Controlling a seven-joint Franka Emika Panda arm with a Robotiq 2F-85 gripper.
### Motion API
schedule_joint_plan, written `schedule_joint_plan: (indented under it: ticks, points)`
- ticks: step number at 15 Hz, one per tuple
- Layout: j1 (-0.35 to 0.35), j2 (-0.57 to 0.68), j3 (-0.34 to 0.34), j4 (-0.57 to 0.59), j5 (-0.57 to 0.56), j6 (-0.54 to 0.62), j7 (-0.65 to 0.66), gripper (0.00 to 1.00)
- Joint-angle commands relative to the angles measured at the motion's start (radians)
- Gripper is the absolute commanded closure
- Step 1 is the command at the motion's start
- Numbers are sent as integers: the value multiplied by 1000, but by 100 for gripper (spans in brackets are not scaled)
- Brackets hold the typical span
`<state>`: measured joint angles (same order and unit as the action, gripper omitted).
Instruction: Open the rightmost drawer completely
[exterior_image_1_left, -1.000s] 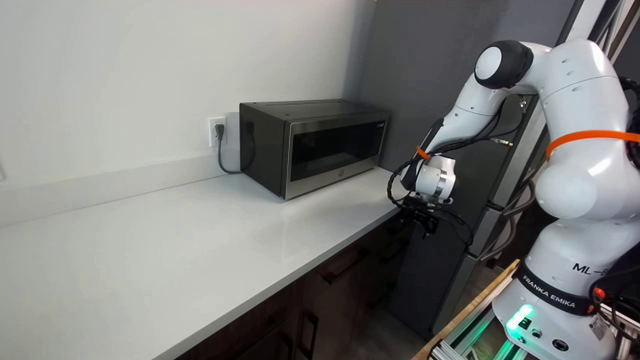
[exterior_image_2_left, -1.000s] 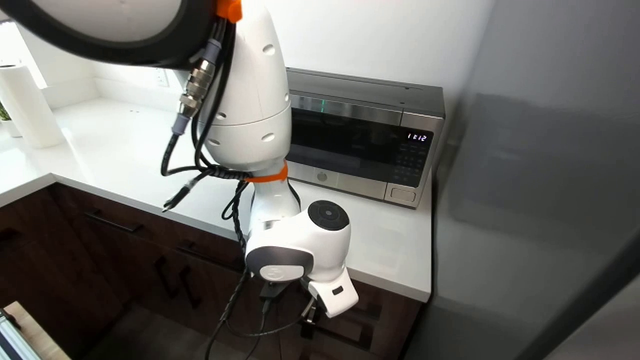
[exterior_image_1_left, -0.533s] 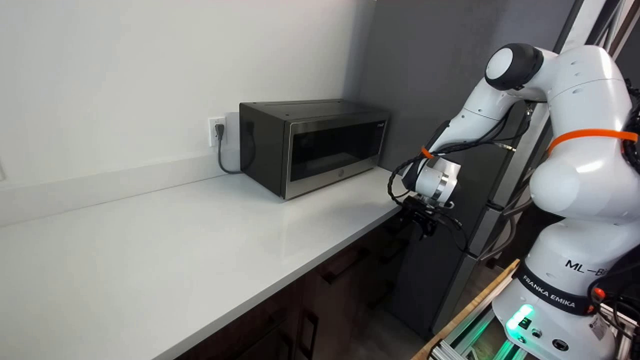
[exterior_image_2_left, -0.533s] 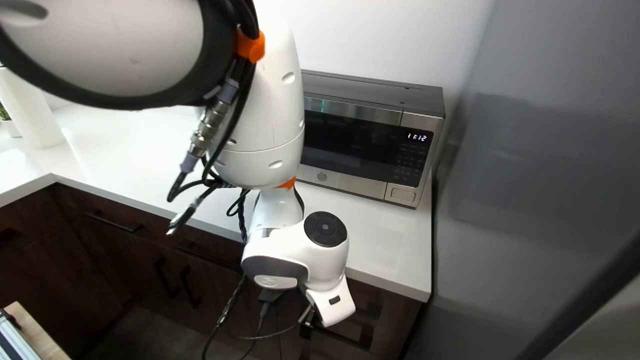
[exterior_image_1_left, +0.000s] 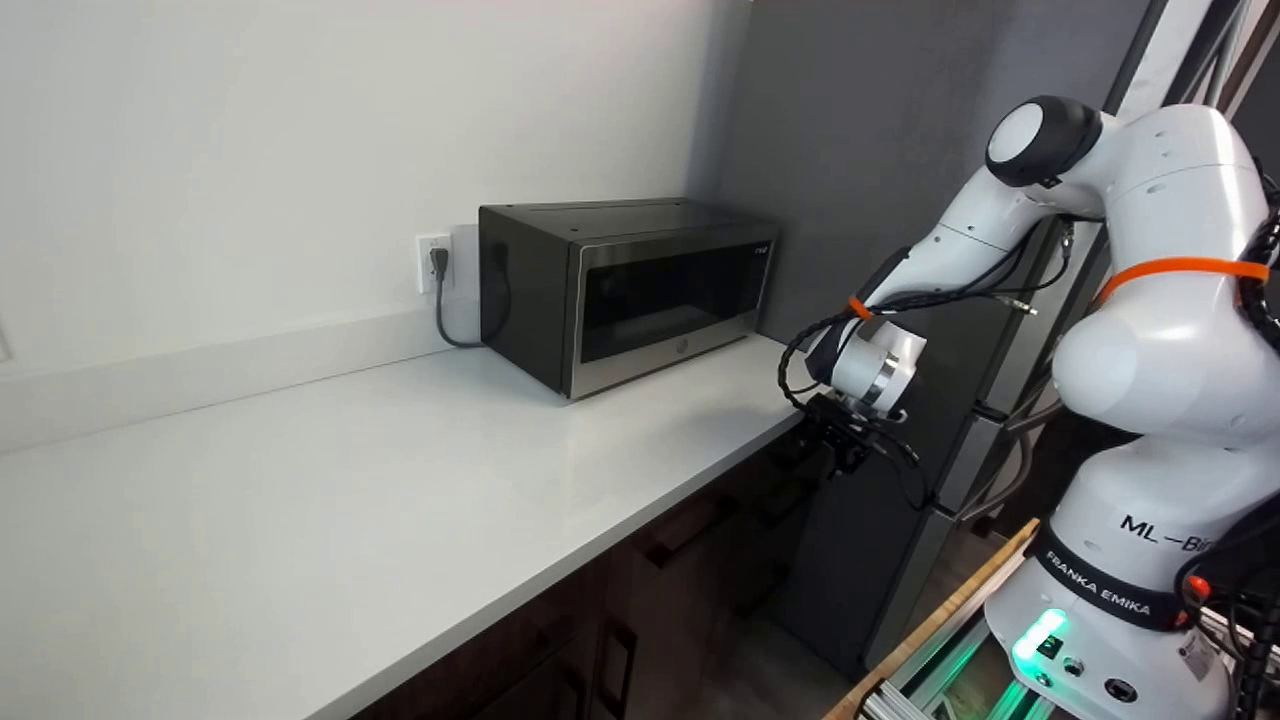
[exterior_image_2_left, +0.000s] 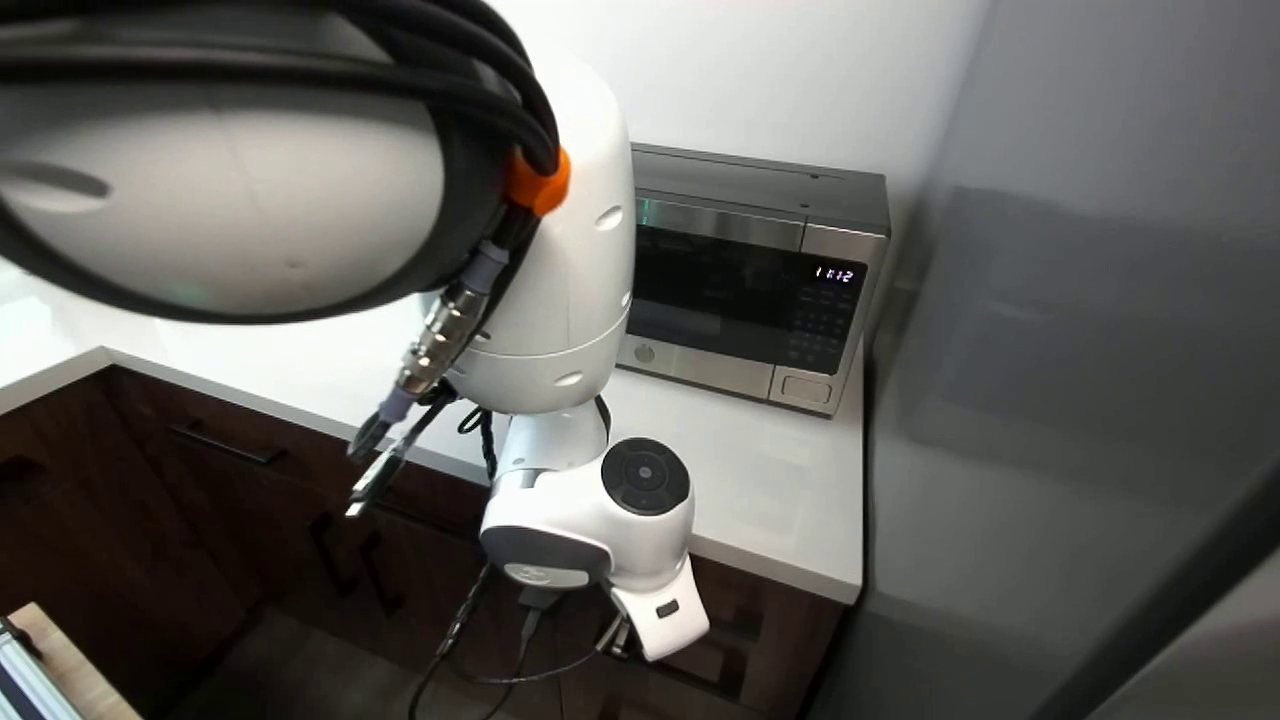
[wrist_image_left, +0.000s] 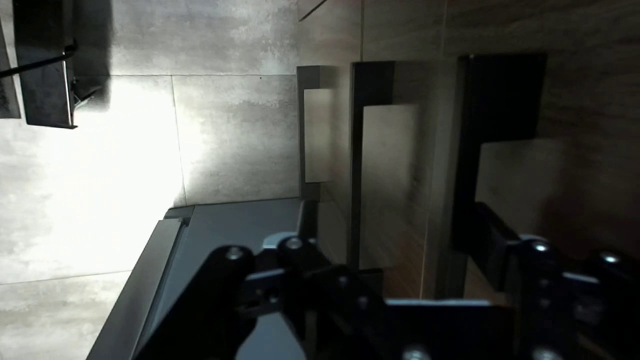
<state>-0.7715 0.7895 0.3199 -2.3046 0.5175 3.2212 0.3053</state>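
The rightmost drawer (wrist_image_left: 520, 175), dark brown and seemingly closed, lies below the bench (exterior_image_1_left: 400, 530) that carries the microwave (exterior_image_1_left: 660, 300); in the wrist view the end effector (wrist_image_left: 395, 217) stands before the drawer, fingers (wrist_image_left: 495, 232) spread; the drawer's black bar handle (wrist_image_left: 466, 175) shows between them, just beside one finger; whether they touch, I cannot tell. In an exterior view the end effector (exterior_image_1_left: 845, 455) hangs beside the bench's edge.

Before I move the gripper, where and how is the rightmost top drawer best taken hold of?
Probably by the middle of its black handle, coming from above: it is a long bar standing off the drawer front, so the open gripper can likely straddle it, one finger in the gap behind.
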Motion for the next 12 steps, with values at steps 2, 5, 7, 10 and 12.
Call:
schedule_joint_plan:
  ticks: [2,5,7,10,12]
  points:
    - [1,29,-3,13,-53,26,-4,65]
    - [8,28,-16,7,-65,17,-6,71]
    - [11,28,-24,3,-75,7,-8,71]
    - [0,26,-27,-11,-80,0,-7,72]
    - [-2,21,-33,-23,-76,-4,0,72]
